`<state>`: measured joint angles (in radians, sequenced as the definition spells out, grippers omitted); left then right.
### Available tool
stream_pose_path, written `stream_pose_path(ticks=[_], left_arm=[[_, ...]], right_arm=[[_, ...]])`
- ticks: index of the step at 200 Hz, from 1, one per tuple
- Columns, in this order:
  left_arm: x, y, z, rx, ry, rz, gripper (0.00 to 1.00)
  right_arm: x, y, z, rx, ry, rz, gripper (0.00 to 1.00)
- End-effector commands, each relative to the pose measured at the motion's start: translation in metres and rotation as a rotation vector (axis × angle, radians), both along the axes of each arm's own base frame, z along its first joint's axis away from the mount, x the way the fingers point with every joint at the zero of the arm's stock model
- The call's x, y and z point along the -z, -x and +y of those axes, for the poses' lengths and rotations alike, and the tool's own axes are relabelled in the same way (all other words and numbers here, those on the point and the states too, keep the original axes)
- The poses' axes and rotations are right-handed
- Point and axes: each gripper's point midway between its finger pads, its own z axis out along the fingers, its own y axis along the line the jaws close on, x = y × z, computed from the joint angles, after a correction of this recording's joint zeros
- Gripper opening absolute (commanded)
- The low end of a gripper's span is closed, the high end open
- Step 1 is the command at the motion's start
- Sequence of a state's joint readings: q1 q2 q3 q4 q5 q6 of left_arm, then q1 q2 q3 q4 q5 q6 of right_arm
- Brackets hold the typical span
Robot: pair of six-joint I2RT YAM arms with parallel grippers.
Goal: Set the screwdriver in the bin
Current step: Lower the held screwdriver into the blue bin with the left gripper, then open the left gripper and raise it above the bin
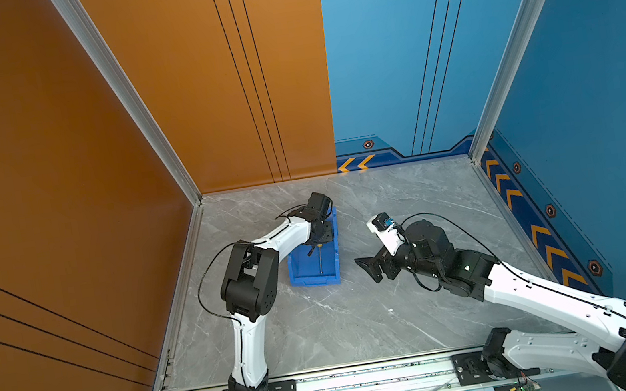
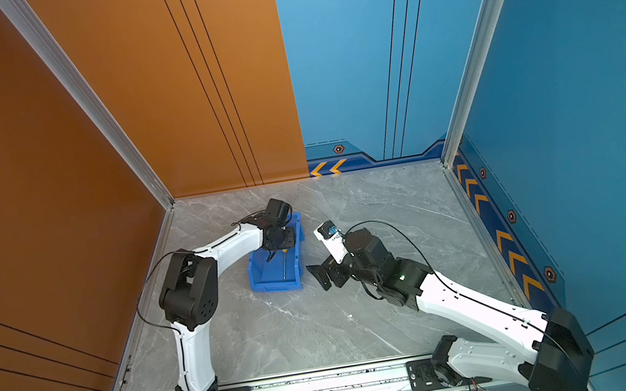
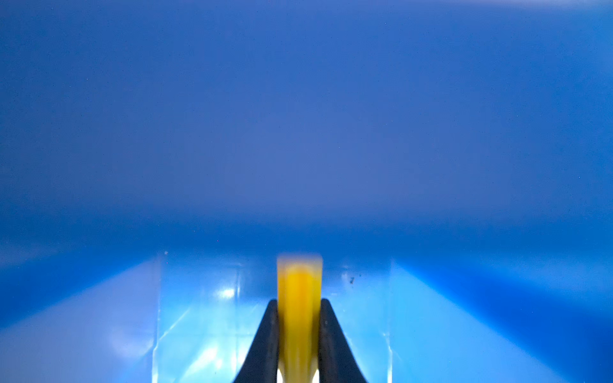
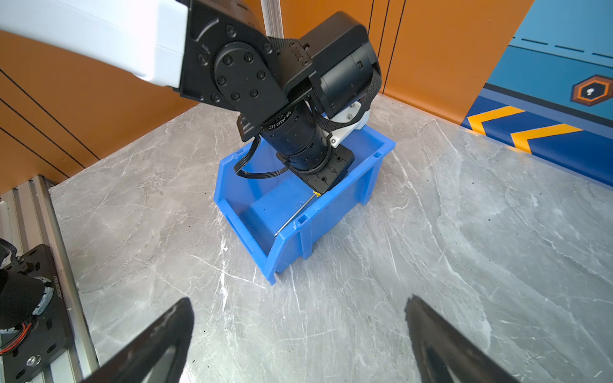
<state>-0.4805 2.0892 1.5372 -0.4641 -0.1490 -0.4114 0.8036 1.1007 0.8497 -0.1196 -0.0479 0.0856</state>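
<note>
Screwdriver (image 3: 299, 278) handle is pinched between the left gripper's (image 3: 298, 301) jaws, its shaft running on from them inside the bin (image 4: 288, 252). Right gripper (image 4: 298, 298) jaws gape wide, empty, bin ahead.

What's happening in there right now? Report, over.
Left hand shut on screwdriver, down inside bin, not yet released. Right hand open, apart from bin. Nothing in the way.

Top views: high above the screwdriver (image 1: 319, 260), looking steeply down, far off.
Left wrist: just behind the left gripper (image 3: 299, 303), looking out between its jaws, handle very close.
Right wrist: above, off to the side, facing the bin (image 4: 331, 212), fairly near.
Shared: all show screwdriver and bin.
</note>
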Motion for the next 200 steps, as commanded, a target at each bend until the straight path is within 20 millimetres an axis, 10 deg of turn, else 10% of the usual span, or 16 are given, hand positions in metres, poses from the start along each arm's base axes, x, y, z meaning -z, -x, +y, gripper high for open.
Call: stream_pose_path(ticks=[1,129,200], left_arm=[[0.019,0.018,0.01,0.001,-0.035,0.075,0.21],[-0.049,0.018,0.015,0.015,0.009,-0.026,0.38],[-0.114,0.062,0.011,0.039,0.075,-0.119,0.63]], right_arm=[[-0.023,-0.003,0.001,0.024,-0.047,-0.041,1.0],[-0.032,0.005,-0.002,0.031,-0.058,-0.08,1.0],[-0.024,0.006,-0.034,0.139,0.032,-0.08,1.0]])
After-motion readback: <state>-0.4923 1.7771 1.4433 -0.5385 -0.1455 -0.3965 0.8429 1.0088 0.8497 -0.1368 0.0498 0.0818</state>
